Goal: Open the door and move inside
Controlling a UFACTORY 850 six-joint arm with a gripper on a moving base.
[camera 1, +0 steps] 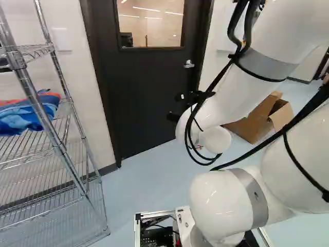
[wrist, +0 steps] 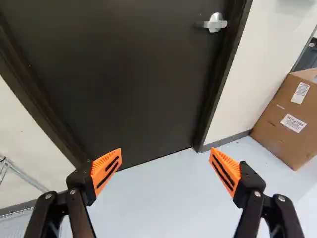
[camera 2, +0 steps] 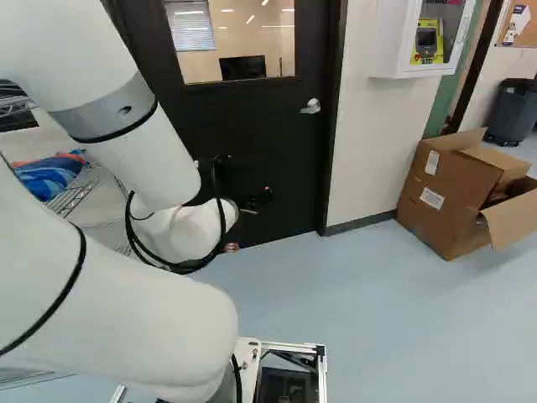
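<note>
A dark door (camera 1: pixel 149 77) stands closed in its frame ahead of the arm, with a window in its upper half. Its silver lever handle (camera 2: pixel 311 107) is on the door's right side in the right base view. My gripper (camera 1: pixel 177 107) is in front of the door, lower than the handle, in the left base view. In the wrist view the gripper (wrist: pixel 165 161) has its orange-padded fingers wide apart, with nothing between them. The handle (wrist: pixel 216 23) is well ahead of the fingertips, and nothing touches it.
A wire shelf rack (camera 1: pixel 59 149) holding blue and red cloth stands left of the door. Right of the door are a pale wall (camera 2: pixel 369 143), a white wall cabinet (camera 2: pixel 394 38) and cardboard boxes (camera 2: pixel 445 201). Pale blue floor (camera 2: pixel 361 311) lies before the door.
</note>
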